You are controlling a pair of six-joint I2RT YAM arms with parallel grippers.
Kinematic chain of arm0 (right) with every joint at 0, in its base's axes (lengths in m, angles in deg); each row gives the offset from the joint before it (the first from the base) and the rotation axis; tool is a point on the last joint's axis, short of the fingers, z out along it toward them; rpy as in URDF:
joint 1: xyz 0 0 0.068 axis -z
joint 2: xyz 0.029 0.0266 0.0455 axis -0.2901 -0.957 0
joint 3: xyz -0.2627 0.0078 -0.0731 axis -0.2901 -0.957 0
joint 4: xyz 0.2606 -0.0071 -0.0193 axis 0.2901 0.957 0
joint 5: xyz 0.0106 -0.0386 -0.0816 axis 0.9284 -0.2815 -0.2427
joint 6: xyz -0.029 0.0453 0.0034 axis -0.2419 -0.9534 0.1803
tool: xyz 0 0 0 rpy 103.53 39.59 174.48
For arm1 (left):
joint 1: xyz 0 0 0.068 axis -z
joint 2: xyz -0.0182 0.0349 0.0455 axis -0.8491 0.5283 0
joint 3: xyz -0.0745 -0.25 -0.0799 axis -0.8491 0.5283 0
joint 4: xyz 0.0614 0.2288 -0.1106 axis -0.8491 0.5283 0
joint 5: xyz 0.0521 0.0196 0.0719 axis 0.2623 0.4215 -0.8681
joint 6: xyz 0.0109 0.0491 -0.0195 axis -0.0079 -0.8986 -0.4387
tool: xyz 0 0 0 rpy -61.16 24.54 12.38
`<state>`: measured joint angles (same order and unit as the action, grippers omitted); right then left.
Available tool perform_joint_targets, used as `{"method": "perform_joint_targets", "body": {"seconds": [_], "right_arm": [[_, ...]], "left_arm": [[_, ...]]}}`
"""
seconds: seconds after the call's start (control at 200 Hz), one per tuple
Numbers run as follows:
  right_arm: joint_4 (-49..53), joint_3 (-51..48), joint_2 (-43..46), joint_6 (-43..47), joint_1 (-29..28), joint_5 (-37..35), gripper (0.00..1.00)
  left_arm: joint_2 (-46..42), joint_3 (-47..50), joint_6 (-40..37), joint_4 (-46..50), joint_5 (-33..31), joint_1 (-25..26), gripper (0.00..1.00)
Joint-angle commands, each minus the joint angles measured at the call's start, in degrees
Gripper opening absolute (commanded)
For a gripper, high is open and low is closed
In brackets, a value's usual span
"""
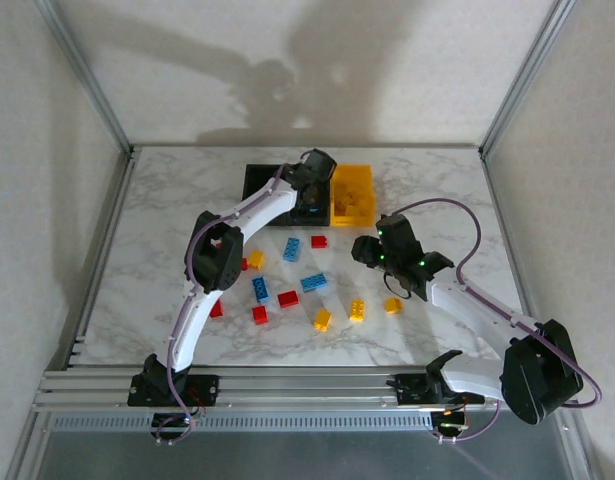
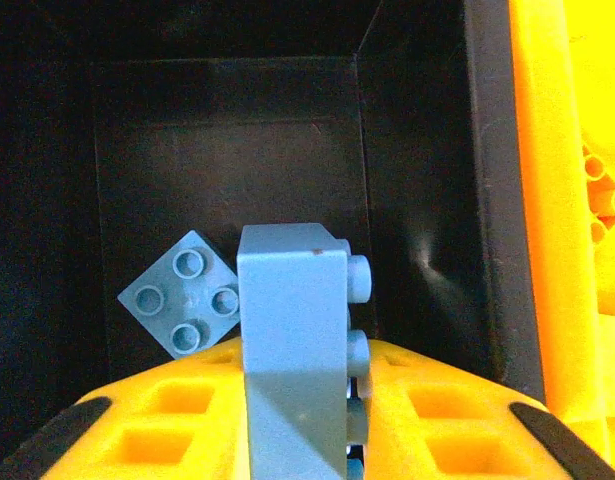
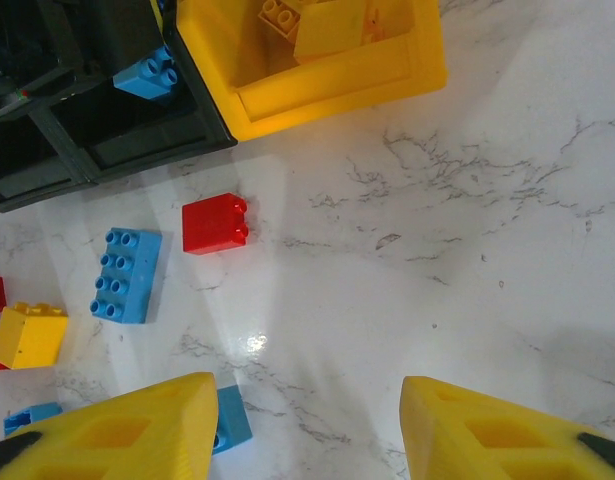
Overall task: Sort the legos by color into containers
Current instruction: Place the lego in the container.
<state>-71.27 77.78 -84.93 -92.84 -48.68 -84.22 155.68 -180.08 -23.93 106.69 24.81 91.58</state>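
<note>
"Top external: where's the left gripper [image 1: 312, 190] reaching?"
"Over the containers [image 1: 259, 181], upper centre; legos [image 1: 314, 282] are lying on the marble table [image 1: 442, 195]."
"Left wrist?"
"Jaws are pinching a blue brick [image 2: 292, 320] by its studded top and underside above a black bin [image 2: 227, 140]; seems light, stiff, slick."
"Right wrist?"
"Right gripper [image 3: 307, 400] is half open, holding nothing."

the left arm [image 1: 249, 212] is stretching far forward, the left gripper [image 2: 297, 405] pinching a blue lego [image 2: 292, 330], while the bent right arm [image 1: 477, 310] is holding the right gripper [image 3: 305, 425] spread apart.
</note>
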Motion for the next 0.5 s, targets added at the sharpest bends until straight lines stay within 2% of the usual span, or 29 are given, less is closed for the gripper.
{"method": "perform_joint_targets", "body": {"seconds": [0.0,0.04,0.13,0.325,0.496], "right_arm": [[1.6,-0.5,1.1,0.5,-0.4,-1.7,0.51],[1.7,-0.4,1.0,0.6,-0.4,-1.7,0.51],[1.7,-0.1,0.9,0.5,-0.4,-1.9,0.51],[1.4,0.6,0.7,0.6,-0.4,-1.8,0.52],[1.4,1.3,0.5,1.2,-0.4,-1.6,0.53]], "left_arm": [[0.5,-2.4,-0.4,1.4,-1.4,-0.5,0.33],[0.2,-2.4,-0.4,1.4,-1.1,-0.5,0.40],[-0.9,-2.3,-0.5,1.5,-0.2,-0.4,0.50],[-6.8,-0.2,-1.1,2.0,0.1,0.3,0.51],[-17.5,11.8,-1.1,-2.5,1.6,1.5,0.52]]}}
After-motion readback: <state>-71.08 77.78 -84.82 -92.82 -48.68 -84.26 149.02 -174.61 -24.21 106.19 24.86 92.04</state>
